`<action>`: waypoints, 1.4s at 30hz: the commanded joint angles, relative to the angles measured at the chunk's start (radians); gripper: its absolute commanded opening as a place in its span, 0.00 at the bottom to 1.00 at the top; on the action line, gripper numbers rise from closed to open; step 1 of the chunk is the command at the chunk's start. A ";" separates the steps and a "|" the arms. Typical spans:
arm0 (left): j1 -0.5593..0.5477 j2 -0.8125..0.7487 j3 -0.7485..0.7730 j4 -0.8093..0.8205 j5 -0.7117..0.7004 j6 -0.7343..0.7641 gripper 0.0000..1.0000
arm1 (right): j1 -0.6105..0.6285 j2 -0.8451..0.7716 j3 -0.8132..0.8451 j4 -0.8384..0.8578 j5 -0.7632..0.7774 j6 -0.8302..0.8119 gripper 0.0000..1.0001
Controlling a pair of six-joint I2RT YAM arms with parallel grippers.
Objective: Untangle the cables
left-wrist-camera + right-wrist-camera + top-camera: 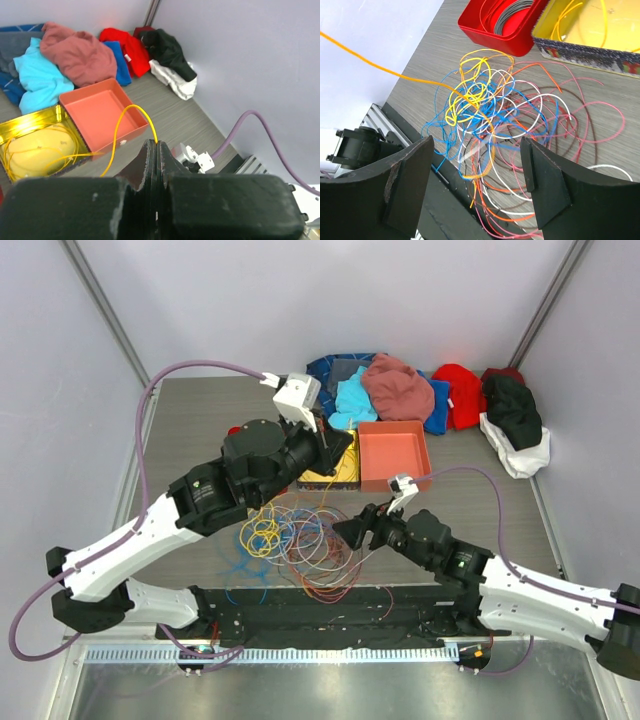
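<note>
In the top view, a loose tangle of thin coloured wires (300, 540) lies on the grey wood-grain table (190, 410). It sits between the two arms, close to the near edge and just in front of a shallow yellow metal tin (342, 475). The tangle is wider than it is deep, so its long axis runs left to right along that edge. A square salmon plastic tray (395, 452) stands beside the tin with nothing in it, and a heap of coloured clothes (400, 390) lies behind. The left gripper (335, 452) is held over the tin, and the right gripper (352, 531) at the tangle's right edge. Neither grip can be read from here.

In the left wrist view, the left fingers are pressed together on a single yellow wire (131, 107). The wire arcs up from the pinch and falls toward the tin, where yellow loops are already coiled.

In the right wrist view, the right fingers are spread wide above the tangle with nothing between them. A small red metal tin (485, 37) holds coiled grey wire. A taut yellow-orange strand is drawn diagonally from upper left down into the knot. Only a small share is judged sorted: blue, white, pink, orange and brown wires are interlaced and remain to be separated.
</note>
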 commanded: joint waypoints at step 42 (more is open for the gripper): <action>-0.006 -0.541 -0.693 -0.064 -0.222 -0.278 0.97 | 0.009 -0.035 0.290 -0.166 0.339 -0.224 0.01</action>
